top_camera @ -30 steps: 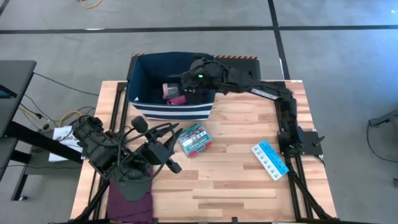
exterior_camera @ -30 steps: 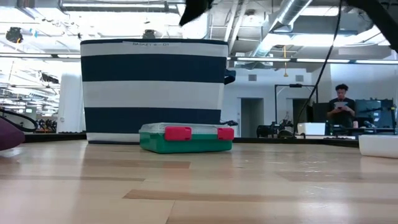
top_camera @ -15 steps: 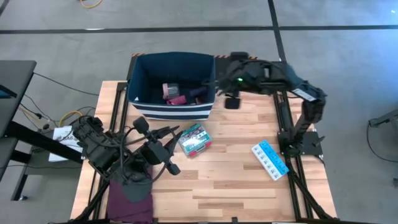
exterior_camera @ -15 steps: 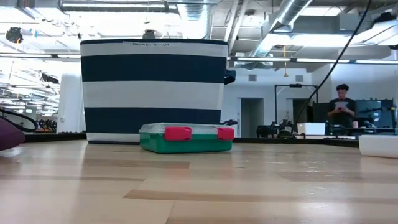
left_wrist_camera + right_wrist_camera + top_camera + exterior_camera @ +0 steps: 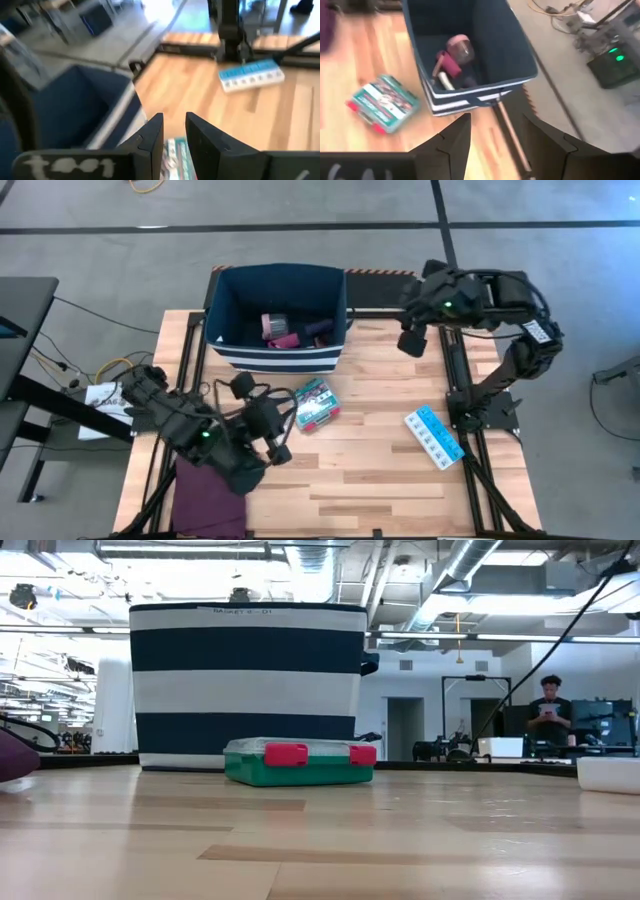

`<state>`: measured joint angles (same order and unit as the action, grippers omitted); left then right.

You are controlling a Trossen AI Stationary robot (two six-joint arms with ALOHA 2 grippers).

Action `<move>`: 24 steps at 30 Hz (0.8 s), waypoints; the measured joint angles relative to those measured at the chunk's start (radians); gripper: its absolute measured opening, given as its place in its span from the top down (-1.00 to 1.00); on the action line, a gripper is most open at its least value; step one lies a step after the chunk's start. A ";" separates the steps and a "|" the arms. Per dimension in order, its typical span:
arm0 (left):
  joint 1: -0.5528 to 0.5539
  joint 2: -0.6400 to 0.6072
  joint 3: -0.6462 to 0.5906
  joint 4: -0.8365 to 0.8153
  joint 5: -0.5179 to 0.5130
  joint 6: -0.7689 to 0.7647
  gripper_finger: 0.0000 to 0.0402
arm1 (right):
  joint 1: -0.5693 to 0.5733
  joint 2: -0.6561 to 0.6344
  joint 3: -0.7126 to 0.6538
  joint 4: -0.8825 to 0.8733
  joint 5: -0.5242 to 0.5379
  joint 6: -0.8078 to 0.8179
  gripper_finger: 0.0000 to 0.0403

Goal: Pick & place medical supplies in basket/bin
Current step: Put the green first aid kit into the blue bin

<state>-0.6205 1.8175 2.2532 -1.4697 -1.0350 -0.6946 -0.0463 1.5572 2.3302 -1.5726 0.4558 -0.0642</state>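
The dark navy bin [image 5: 275,320] stands at the table's far edge. It holds a pink tub [image 5: 459,47], a magenta roll [image 5: 449,64] and other small items. The green-red packet [image 5: 313,402] lies flat on the table just in front of the bin. The blue-white pill strip [image 5: 434,437] lies flat at the right. My left gripper [image 5: 282,418] hovers just left of the packet [image 5: 175,155], its fingers [image 5: 152,135] a narrow gap apart with nothing between them. My right gripper [image 5: 410,340] hangs open and empty to the right of the bin [image 5: 470,50].
A folded purple cloth [image 5: 210,500] lies at the near left corner under my left arm. Bare wood stretches between the packet and the pill strip. In the low view the striped bin [image 5: 248,685] stands behind the packet [image 5: 298,762], and a person [image 5: 548,715] stands far back.
My right gripper has left the bin, rising and swinging toward the table's right edge, with nothing between its fingers. My left gripper has rolled and tipped downward beside the packet, sinking a little. The packet and the pill strip have stayed where they were.
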 joint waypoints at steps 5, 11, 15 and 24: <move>0.051 0.001 -0.129 0.015 0.107 -0.076 0.63 | 0.003 -0.018 0.002 0.002 -0.265 0.022 0.19; 0.125 0.000 -0.354 0.055 0.124 -0.228 0.63 | 0.098 -0.019 0.002 0.002 -0.537 -0.013 0.21; 0.192 0.001 -0.502 0.196 0.269 -0.229 0.63 | 0.159 -0.011 0.002 0.002 -0.490 -0.016 0.25; 0.317 0.001 -0.710 0.789 0.703 0.092 0.63 | 0.195 0.022 0.001 0.002 -0.477 -0.049 0.31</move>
<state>-0.3035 1.8187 1.5427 -0.6805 -0.3319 -0.6030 0.1484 1.5788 2.3313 -1.5708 -0.0215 -0.1131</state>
